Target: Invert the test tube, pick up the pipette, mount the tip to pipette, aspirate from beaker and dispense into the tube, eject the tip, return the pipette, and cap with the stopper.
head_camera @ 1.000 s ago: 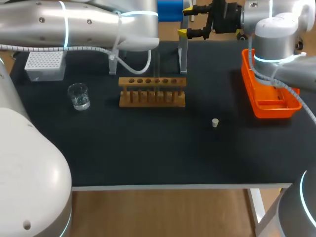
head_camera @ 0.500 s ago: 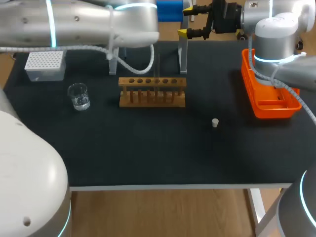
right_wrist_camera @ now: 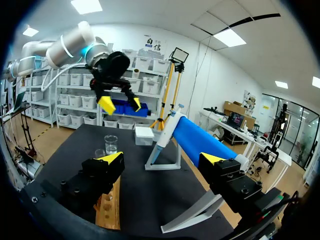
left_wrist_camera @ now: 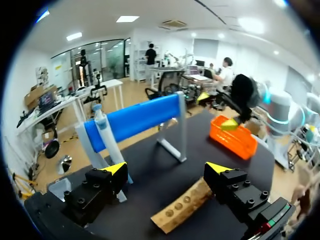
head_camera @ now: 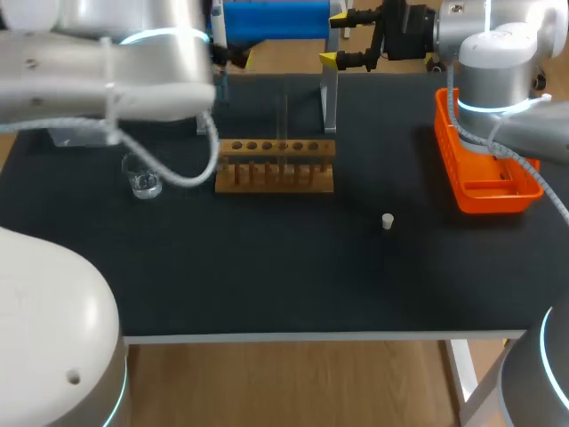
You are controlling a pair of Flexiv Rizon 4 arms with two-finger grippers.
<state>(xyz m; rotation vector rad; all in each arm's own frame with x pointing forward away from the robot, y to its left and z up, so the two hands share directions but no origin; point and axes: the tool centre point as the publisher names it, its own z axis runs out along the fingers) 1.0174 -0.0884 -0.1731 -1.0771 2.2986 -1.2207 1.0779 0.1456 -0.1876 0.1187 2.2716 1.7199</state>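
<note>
The wooden rack [head_camera: 274, 165] stands mid-table, and a thin clear test tube [head_camera: 283, 117] rises from it. Left of the rack, the beaker [head_camera: 142, 183] is partly covered by my left arm. A small white stopper [head_camera: 388, 221] lies alone to the right. The pipette [left_wrist_camera: 100, 121] hangs at one end of the blue stand [left_wrist_camera: 137, 117]. My left gripper [left_wrist_camera: 167, 170] is open and empty, above the table, facing that stand, with the rack [left_wrist_camera: 182, 210] under it. At the table's back, by the stand's other end, my right gripper [head_camera: 336, 38] is open and empty too.
An orange tray [head_camera: 484, 169] sits at the right edge. The white tip box [right_wrist_camera: 144, 135] stands at the back left beyond the beaker [right_wrist_camera: 111, 143]; my left arm hides most of it in the head view. From the right wrist, my left gripper [right_wrist_camera: 117, 102] hangs high over the far end.
My left arm has swung across the back left, now covering the tip box and part of the beaker. The right arm has not moved.
</note>
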